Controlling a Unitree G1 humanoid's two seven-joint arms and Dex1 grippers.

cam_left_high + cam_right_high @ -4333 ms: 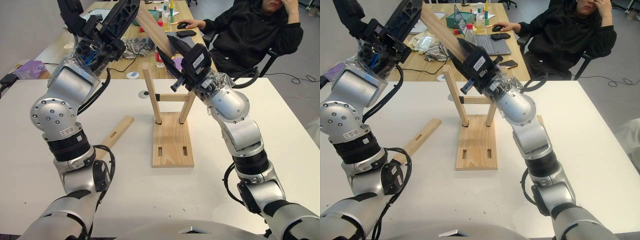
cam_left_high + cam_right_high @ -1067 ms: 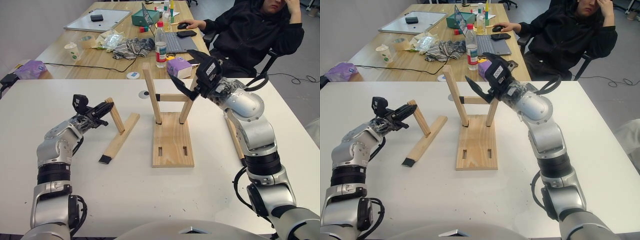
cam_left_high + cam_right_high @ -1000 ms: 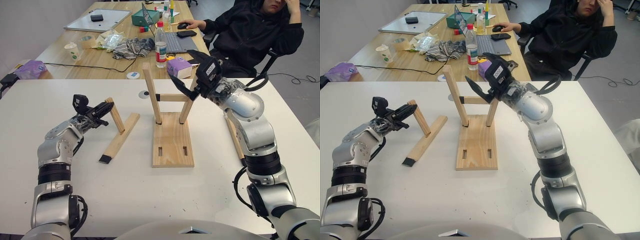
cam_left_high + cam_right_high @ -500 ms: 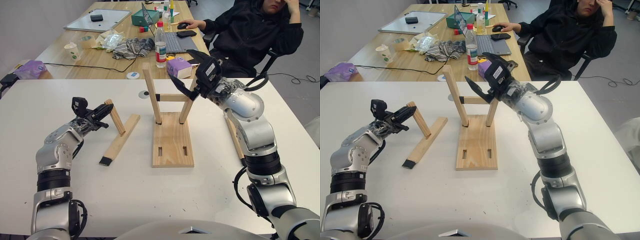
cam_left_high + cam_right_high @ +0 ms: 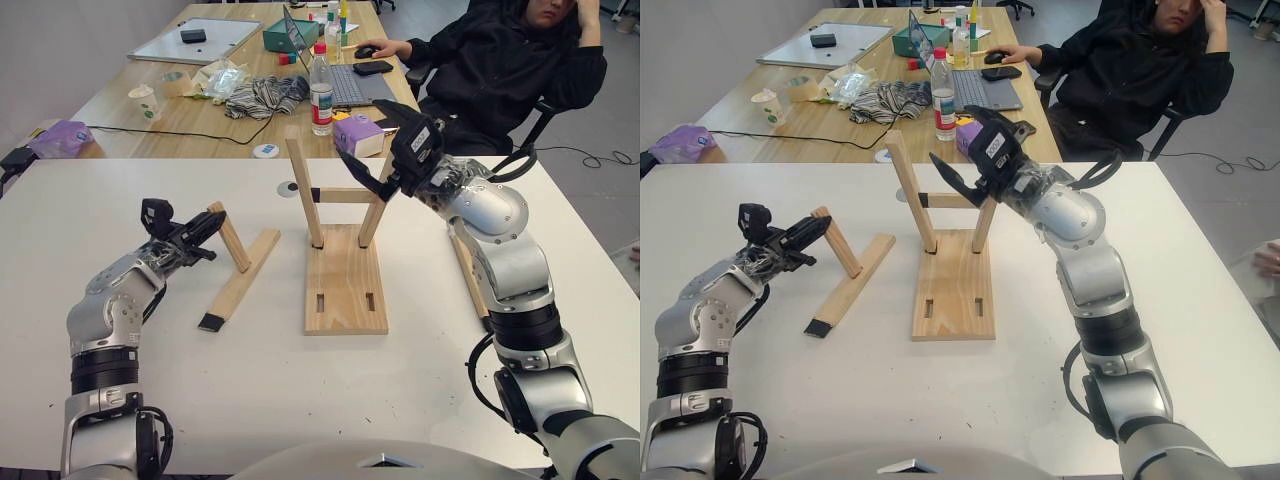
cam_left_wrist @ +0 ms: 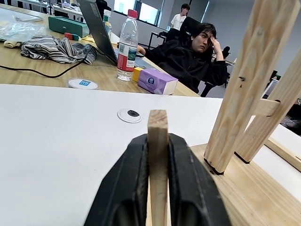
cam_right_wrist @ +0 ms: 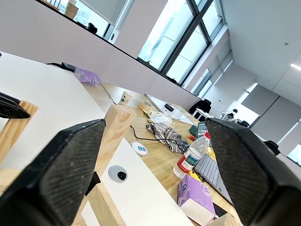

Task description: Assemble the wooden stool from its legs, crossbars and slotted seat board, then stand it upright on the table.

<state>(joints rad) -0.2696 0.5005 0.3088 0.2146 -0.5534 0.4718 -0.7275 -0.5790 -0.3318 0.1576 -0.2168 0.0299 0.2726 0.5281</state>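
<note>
The slotted seat board (image 5: 345, 285) lies flat mid-table. Two legs (image 5: 303, 190) stand in its far slots, joined by a crossbar (image 5: 343, 195); the two near slots are bare. My right gripper (image 5: 362, 132) hangs open just above the right standing leg's top (image 7: 117, 123), its fingers (image 7: 51, 174) spread wide. To the left, a long leg (image 5: 240, 282) lies on the table, and a short wooden bar (image 5: 232, 238) rises tilted from it. My left gripper (image 5: 208, 230) is shut on that bar's upper end (image 6: 158, 141).
Another leg (image 5: 468, 278) lies on the table to the right, partly behind my right arm. A round cable port (image 5: 288, 188) sits behind the stool parts. A second table beyond holds a bottle (image 5: 320, 95), a purple box (image 5: 358, 133) and clutter. The white table's front is free.
4.3 s ago my right gripper held the bar high up; it has come down onto the lying leg. In the last second my left arm drew slightly left. Over the whole 4.3 s the right arm came down a little and its gripper opened.
</note>
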